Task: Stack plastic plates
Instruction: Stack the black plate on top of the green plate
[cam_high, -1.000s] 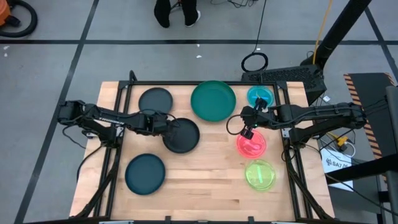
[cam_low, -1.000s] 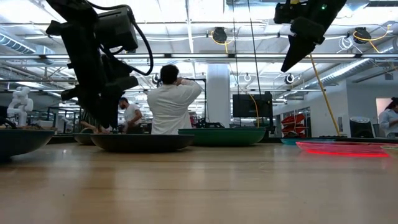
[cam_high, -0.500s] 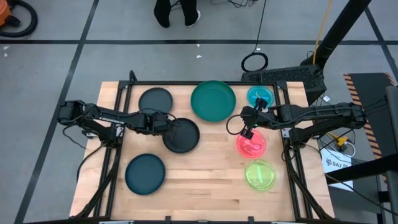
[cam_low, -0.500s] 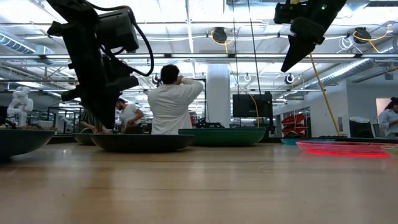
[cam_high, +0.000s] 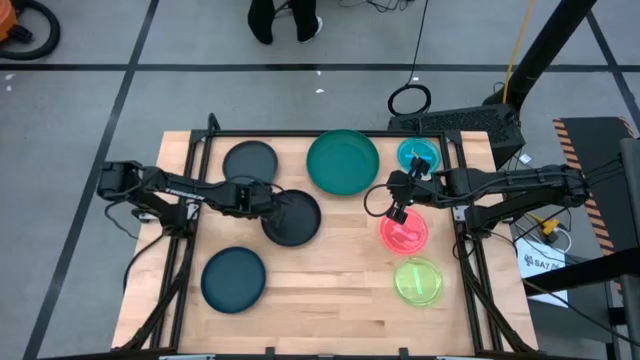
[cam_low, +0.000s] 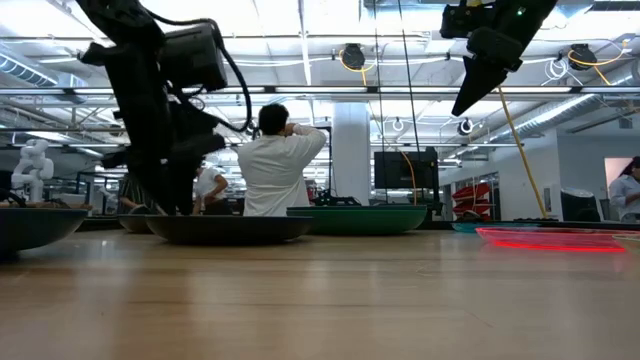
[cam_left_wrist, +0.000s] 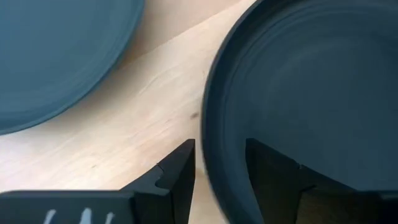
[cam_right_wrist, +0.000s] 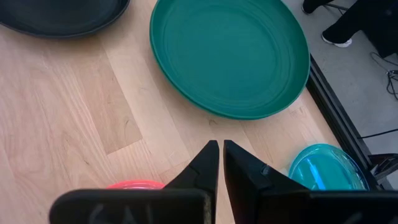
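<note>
From above, seven plates are being shown spread on the tabletop (cam_high: 330, 290), with the left gripper (cam_high: 278, 200) at the rim of the dark plate (cam_high: 296, 222) and the right gripper (cam_high: 397, 212) hanging above the pink plate (cam_high: 408, 234). In the left wrist view, the left jaws are being held apart astride that rim, so the plate could be pushed aside or slip if they are closed off-centre. In the right wrist view, the right jaws are being held together, empty, near the green plate (cam_right_wrist: 230, 53).

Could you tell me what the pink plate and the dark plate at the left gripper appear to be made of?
The pink plate looks like translucent, glossy plastic: it glows and the light wood tints through it. The dark plate under the left gripper looks like opaque moulded plastic with a satin finish, showing soft concentric rings and a raised rim; melamine is possible.
</note>
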